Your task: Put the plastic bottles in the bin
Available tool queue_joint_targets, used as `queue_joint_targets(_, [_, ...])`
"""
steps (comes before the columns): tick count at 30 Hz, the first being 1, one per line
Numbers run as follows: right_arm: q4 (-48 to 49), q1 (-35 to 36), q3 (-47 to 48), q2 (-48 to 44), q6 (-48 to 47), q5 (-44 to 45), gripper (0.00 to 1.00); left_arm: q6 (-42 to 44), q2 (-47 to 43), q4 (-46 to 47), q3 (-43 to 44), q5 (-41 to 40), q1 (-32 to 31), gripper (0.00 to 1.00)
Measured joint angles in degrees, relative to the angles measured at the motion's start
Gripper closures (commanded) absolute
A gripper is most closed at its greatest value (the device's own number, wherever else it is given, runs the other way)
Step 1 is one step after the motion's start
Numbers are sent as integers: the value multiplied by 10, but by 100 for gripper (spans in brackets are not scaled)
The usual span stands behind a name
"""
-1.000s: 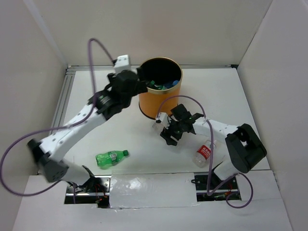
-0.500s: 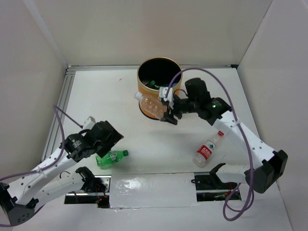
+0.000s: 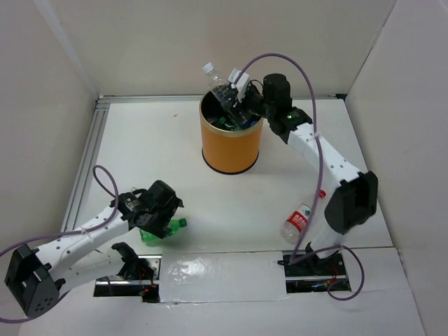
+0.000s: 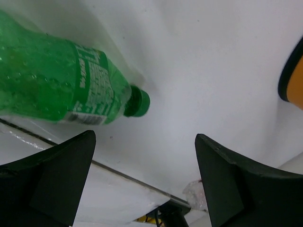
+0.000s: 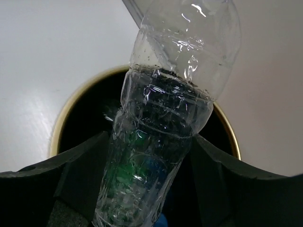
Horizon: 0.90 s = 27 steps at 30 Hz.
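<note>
Item 1, my right hand (image 3: 238, 102): closed on a clear bottle (image 5: 175, 109), tilted, base over the orange bin (image 3: 231, 150). To release well, I should centre the base inside the gold rim first.
Item 2, bin: black interior, green and blue pieces inside, probably bottles.
Item 3, my left hand (image 4: 147, 182): spread wide over a green bottle (image 4: 52, 90) lying on the worktop (image 3: 175, 154).
Item 4: red-labelled bottle (image 3: 297, 222), lying near my right base.

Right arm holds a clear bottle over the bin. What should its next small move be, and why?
Probably open the right fingers and let go: the clear bottle sits tilted between them, its lower end over the black mouth of the bin, so it should drop inside.
</note>
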Motion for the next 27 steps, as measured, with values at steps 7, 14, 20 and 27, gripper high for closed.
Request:
queue_joint_targets(7, [-31,-55,49,94,31,3,0,4,54,17,-41,3,40,1])
queue_joint_targets(14, [-75,-128,20,-4,53,-83,0,17,143,-19,-21,-6,43,1])
queue_joint_targets(20, [-122,-201,-111,-137,44,-165,6,38,212,-8,-13,-12,63,79])
queue_joint_targets(27, [-272,-301,-175,-186,-56,-256,43,136,236,9,51,-26,64,100])
